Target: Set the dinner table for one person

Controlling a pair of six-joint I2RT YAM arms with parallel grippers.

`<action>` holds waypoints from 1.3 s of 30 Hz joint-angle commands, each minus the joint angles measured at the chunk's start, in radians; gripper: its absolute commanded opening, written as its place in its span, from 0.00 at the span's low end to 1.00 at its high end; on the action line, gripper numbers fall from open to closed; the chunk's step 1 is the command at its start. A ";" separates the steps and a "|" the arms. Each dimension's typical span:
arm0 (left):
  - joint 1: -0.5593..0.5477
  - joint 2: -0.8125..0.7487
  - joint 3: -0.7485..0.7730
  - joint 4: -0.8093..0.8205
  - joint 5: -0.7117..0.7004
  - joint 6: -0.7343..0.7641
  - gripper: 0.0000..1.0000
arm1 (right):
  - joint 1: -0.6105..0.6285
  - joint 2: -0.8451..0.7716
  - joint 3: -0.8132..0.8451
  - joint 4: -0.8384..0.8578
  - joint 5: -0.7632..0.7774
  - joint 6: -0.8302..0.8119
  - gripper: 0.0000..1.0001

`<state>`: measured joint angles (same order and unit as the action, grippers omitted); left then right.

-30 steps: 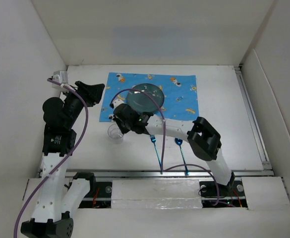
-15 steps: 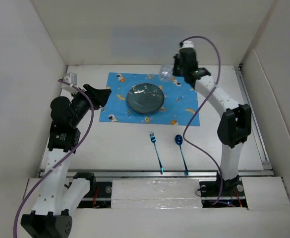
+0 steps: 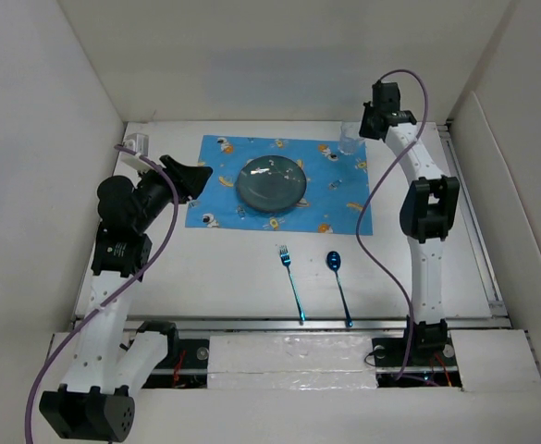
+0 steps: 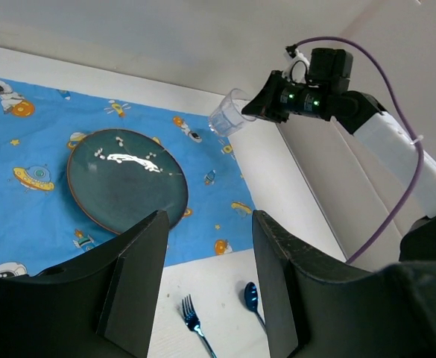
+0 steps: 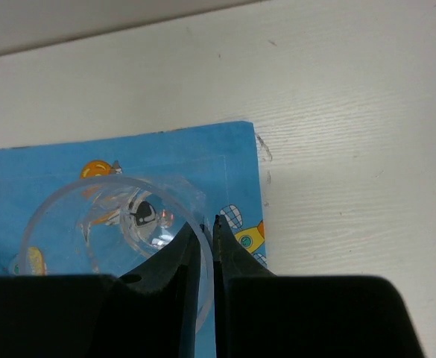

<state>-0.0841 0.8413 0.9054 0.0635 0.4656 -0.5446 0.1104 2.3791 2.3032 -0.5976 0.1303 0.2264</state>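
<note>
The white dinner table [image 3: 436,277] carries a blue astronaut placemat [image 3: 339,199] with a dark teal plate [image 3: 271,181] on it. A blue fork [image 3: 292,284] and a blue spoon [image 3: 338,286] lie in front of the mat. My right gripper [image 3: 364,132] is shut on the rim of a clear cup [image 3: 349,140] at the mat's far right corner. In the right wrist view the gripper [image 5: 209,233] pinches the cup [image 5: 106,224] wall over the mat corner. My left gripper [image 3: 199,173] is open and empty, raised at the mat's left edge; its wrist view shows the plate [image 4: 127,183], the cup [image 4: 229,115], the fork [image 4: 195,323] and the spoon [image 4: 252,296].
White walls [image 3: 48,111] close in the table on the left, back and right. A metal rail [image 3: 279,324] runs along the near edge by the arm bases. The right arm [image 3: 425,208] stretches up along the right side.
My right arm has carried the clear cup from the table left of the fork, over the mat, to the mat's far right corner. My left gripper has shifted slightly right.
</note>
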 commanded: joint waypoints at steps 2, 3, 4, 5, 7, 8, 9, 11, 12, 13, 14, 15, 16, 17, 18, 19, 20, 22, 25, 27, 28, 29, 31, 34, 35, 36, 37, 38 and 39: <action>-0.005 -0.004 0.006 0.059 0.025 -0.009 0.46 | -0.008 0.018 0.090 -0.036 -0.011 -0.019 0.00; -0.005 0.002 0.004 0.059 0.024 -0.006 0.46 | -0.008 0.025 0.079 -0.033 -0.008 -0.019 0.00; -0.005 0.004 0.004 0.056 0.024 -0.006 0.46 | -0.017 0.028 0.076 -0.024 -0.005 -0.019 0.00; -0.005 0.002 0.003 0.055 0.024 -0.008 0.46 | -0.017 0.038 0.076 -0.025 -0.004 -0.019 0.00; -0.005 0.001 0.003 0.061 0.027 -0.009 0.45 | -0.026 0.043 0.068 -0.024 -0.001 -0.016 0.00; -0.005 0.004 0.006 0.062 0.028 -0.009 0.46 | -0.026 0.043 0.064 -0.019 0.014 -0.019 0.00; -0.005 0.011 0.006 0.061 0.025 -0.009 0.46 | -0.026 0.043 0.058 -0.013 0.018 -0.019 0.00; -0.005 0.010 0.003 0.061 0.030 -0.011 0.46 | -0.026 0.049 0.065 -0.005 0.025 -0.018 0.00; -0.005 0.005 0.000 0.062 0.033 -0.012 0.46 | -0.026 0.060 0.071 -0.010 0.028 -0.019 0.00; -0.005 0.007 0.001 0.065 0.030 -0.012 0.45 | -0.026 0.063 0.071 -0.011 0.037 -0.022 0.00; -0.005 0.010 0.003 0.065 0.030 -0.012 0.45 | -0.026 0.066 0.070 -0.013 0.060 -0.022 0.00; -0.005 0.013 0.004 0.065 0.025 -0.012 0.45 | -0.026 0.069 0.067 -0.011 0.063 -0.022 0.00; -0.005 0.016 0.004 0.061 0.025 -0.011 0.45 | -0.026 0.075 0.065 -0.005 0.060 -0.022 0.00; -0.005 0.013 0.001 0.059 0.024 -0.009 0.45 | -0.026 0.083 0.065 -0.007 0.049 -0.019 0.00; -0.005 0.010 0.000 0.062 0.025 -0.012 0.45 | -0.026 0.088 0.058 -0.010 0.042 -0.013 0.01; -0.005 0.010 0.001 0.064 0.025 -0.012 0.45 | -0.026 0.088 0.058 -0.008 0.042 -0.013 0.01; -0.005 0.013 0.004 0.064 0.027 -0.012 0.45 | -0.026 0.086 0.050 -0.004 0.045 -0.012 0.04; -0.005 0.019 0.000 0.062 0.033 -0.014 0.45 | -0.026 0.069 0.015 0.021 0.037 -0.001 0.17; -0.005 0.018 0.000 0.073 0.039 -0.018 0.46 | -0.026 0.049 -0.007 0.033 0.011 0.007 0.24; -0.005 0.027 0.003 0.075 0.045 -0.020 0.45 | -0.035 -0.013 -0.043 0.061 0.017 0.005 0.39; -0.005 0.028 0.001 0.075 0.045 -0.020 0.45 | -0.035 -0.039 -0.074 0.083 0.017 0.007 0.43; 0.004 0.028 -0.003 0.073 0.045 -0.023 0.45 | -0.035 -0.058 -0.077 0.085 0.008 0.007 0.50; 0.004 0.021 -0.005 0.078 0.048 -0.023 0.45 | -0.035 -0.124 -0.086 0.081 -0.008 0.007 0.54; 0.004 0.025 -0.005 0.078 0.045 -0.025 0.45 | -0.035 -0.250 -0.146 0.125 -0.003 -0.002 0.61; 0.004 0.021 -0.008 0.076 0.045 -0.025 0.45 | -0.035 -0.288 -0.207 0.134 -0.011 -0.005 0.61; 0.004 0.015 -0.014 0.079 0.044 -0.025 0.45 | -0.035 -0.331 -0.246 0.150 -0.018 -0.006 0.61; 0.004 0.010 -0.014 0.084 0.044 -0.026 0.44 | -0.014 -0.427 -0.295 0.183 -0.023 -0.006 0.61; 0.004 0.008 -0.014 0.085 0.045 -0.029 0.43 | -0.002 -0.481 -0.429 0.211 -0.023 -0.007 0.57; 0.004 0.010 -0.013 0.087 0.044 -0.029 0.41 | 0.015 -0.544 -0.512 0.249 -0.021 -0.006 0.49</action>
<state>-0.0834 0.8734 0.8993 0.0860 0.4919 -0.5674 0.0910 2.0151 1.9251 -0.4747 0.1249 0.2283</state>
